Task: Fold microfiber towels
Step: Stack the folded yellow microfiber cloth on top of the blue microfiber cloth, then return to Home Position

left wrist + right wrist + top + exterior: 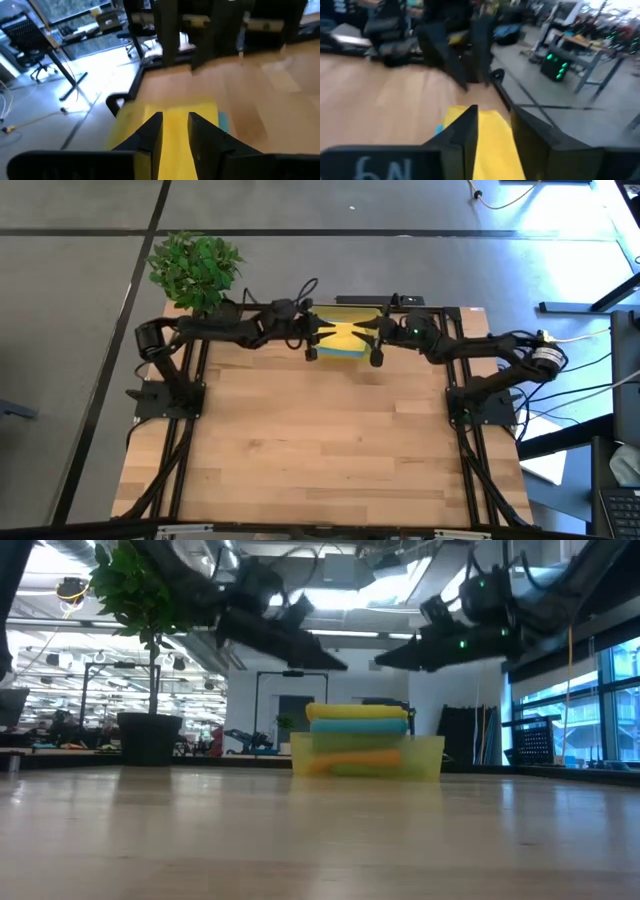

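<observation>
At the far edge of the table (330, 440), inside a translucent yellow bin (425, 757), the towels lie stacked: yellow towel (357, 712) on top, teal towel (360, 726) under it, orange towel (350, 761) lower, partly blurred by the bin wall. Above the bin, the left end effector (313, 338) and right end effector (377, 343) hang apart from the stack, both with fingers slightly parted and gripping nothing. Beside the bin's left stands a plant (195, 268).
</observation>
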You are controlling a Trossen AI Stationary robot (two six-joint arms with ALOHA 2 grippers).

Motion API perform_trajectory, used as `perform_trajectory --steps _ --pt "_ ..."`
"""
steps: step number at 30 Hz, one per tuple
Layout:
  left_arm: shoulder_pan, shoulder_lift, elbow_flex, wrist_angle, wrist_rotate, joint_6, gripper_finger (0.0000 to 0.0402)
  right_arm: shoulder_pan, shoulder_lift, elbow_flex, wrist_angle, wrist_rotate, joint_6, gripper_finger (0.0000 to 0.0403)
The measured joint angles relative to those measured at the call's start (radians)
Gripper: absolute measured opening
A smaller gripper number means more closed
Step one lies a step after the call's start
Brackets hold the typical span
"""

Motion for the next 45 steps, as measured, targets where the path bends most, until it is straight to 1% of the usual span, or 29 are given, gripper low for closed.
perform_trajectory --steps 2,5,9,13,22,26,32,36,41,45 --pt "0.011 0.029 -0.048 0.084 0.001 -0.022 0.008 -0.024 0.048 -0.028 0.1 -0.001 0.028 0.0105" --pt "0.017 0.076 -0.064 0.159 0.001 -0.053 0.008 -0.048 0.133 -0.031 0.144 -0.001 0.072 0.0087" --pt "0.014 0.144 -0.064 0.151 0.001 -0.07 0.008 -0.056 0.25 0.009 0.146 -0.001 0.084 0.0075" --pt "0.01 0.188 -0.062 0.16 -0.002 -0.071 0.008 -0.061 0.335 0.045 0.15 0.0 0.106 0.0072" --pt "0.011 0.276 -0.061 0.188 -0.008 -0.076 0.008 -0.064 0.434 0.053 0.159 0.0 0.115 0.0071" --pt "0.011 0.289 -0.059 0.212 -0.023 -0.076 0.008 -0.064 0.459 0.054 0.161 0.004 0.115 0.0071" --pt "0.011 0.273 -0.063 0.239 -0.032 -0.068 0.008 -0.064 0.427 0.052 0.141 0.004 0.129 0.0071" --pt "0.011 0.205 -0.064 0.216 -0.032 -0.067 0.008 -0.064 0.36 0.05 0.121 0.003 0.129 0.0071" --pt "0.011 0.086 -0.063 0.11 -0.031 -0.067 0.008 -0.063 0.247 0.05 0.059 0.0 0.133 0.0071" --pt "-0.001 -0.038 -0.063 -0.025 -0.032 -0.073 0.008 -0.062 0.128 0.048 -0.052 -0.009 0.133 0.0071"
